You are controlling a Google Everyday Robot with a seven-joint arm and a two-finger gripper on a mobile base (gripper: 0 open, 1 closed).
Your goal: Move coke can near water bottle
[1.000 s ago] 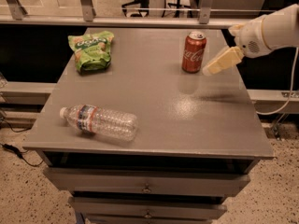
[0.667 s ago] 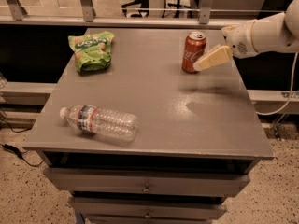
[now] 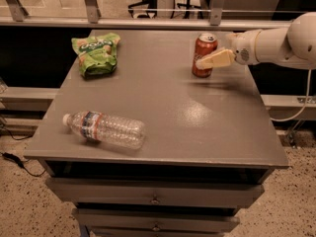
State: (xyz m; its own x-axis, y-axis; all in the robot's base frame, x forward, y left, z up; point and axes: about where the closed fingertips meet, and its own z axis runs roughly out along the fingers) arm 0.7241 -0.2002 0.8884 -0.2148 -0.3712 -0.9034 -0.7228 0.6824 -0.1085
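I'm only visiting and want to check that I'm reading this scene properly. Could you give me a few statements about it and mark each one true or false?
1. The coke can stands upright on the table. True.
2. The water bottle stands upright beside the can. False: it lies on its side near the table's front edge, well apart from the can.
3. The gripper is right at the can. True.
4. The green snack bag lies on the floor. False: it lies on the table, at a far corner.
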